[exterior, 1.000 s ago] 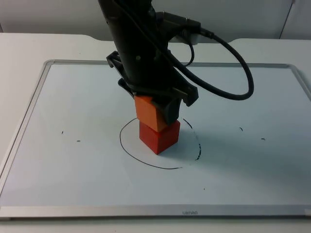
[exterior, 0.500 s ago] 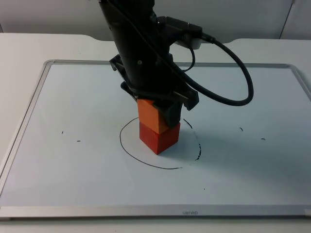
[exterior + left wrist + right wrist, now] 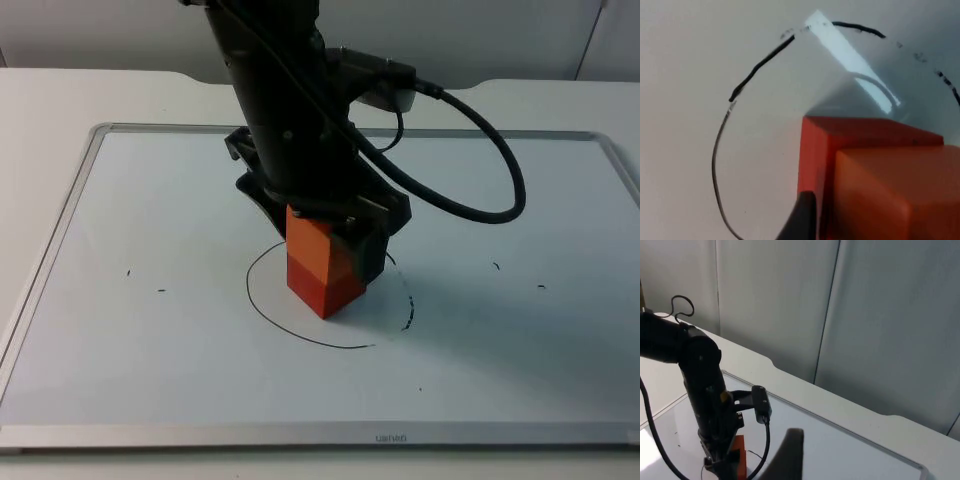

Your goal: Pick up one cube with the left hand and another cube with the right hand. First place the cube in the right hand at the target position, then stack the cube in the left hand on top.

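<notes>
Cubes make a two-high stack at the middle of the whiteboard point(image 3: 120, 200): the orange cube point(image 3: 308, 243) sits on the red cube point(image 3: 325, 290), their faces nearly flush in the top view. From the left wrist view the orange cube point(image 3: 895, 195) is seen close up, with the red cube point(image 3: 840, 142) showing beneath and beyond it, so the upper one is slightly offset from the lower.

The stack stands inside the hand-drawn black circle point(image 3: 270, 320) on the board, toward the circle's far side. The same line curves around the red cube in the left wrist view point(image 3: 720, 150).

The left hand point(image 3: 325, 232) comes straight down over the stack, its fingers on either side of the orange cube and clenched on it; one dark finger point(image 3: 368, 250) reaches down beside the red cube's upper edge on the right. The left arm rises from there toward the picture's upper edge.

The right hand point(image 3: 785, 460) is held high and well away from the stack, looking down on the board and the left arm from a distance; whether its fingers are parted I cannot tell. That arm waits.

The whiteboard lies on the white surface point(image 3: 60, 90), with a few small black marks point(image 3: 128, 273) around the circle.
</notes>
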